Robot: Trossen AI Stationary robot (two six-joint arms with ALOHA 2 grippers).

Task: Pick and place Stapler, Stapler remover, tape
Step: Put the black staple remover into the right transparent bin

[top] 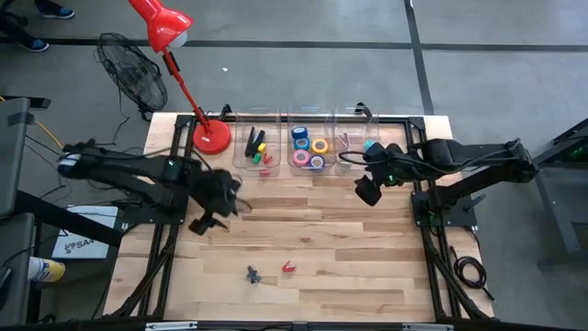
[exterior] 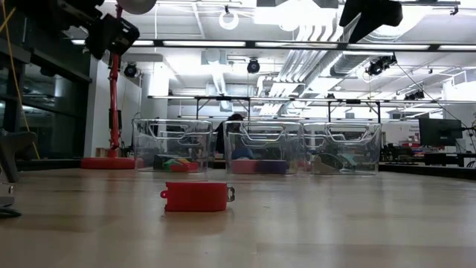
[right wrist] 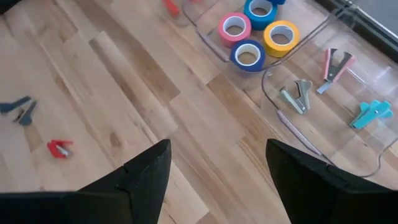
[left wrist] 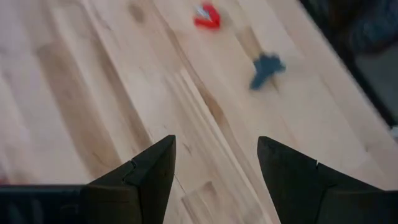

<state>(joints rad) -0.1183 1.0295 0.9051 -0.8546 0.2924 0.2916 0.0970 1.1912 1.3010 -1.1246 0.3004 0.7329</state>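
Broadly, the wooden table [top: 349, 276] carries three clear bins along its far edge. The left bin [top: 256, 118] holds black and coloured pieces, the middle bin [top: 310, 116] holds the tape [top: 310, 147] rolls, and the right bin [right wrist: 348, 146] holds staple removers, so most sorting looks done. The left gripper [top: 209, 221] hangs above mid-table with fingers spread and empty; the right gripper [top: 367, 191] hovers just before the bins, likewise released. Two pieces are left on the near boards: a small red stapler [top: 288, 268] and, just beside it, a blue-grey staple remover [top: 252, 274].
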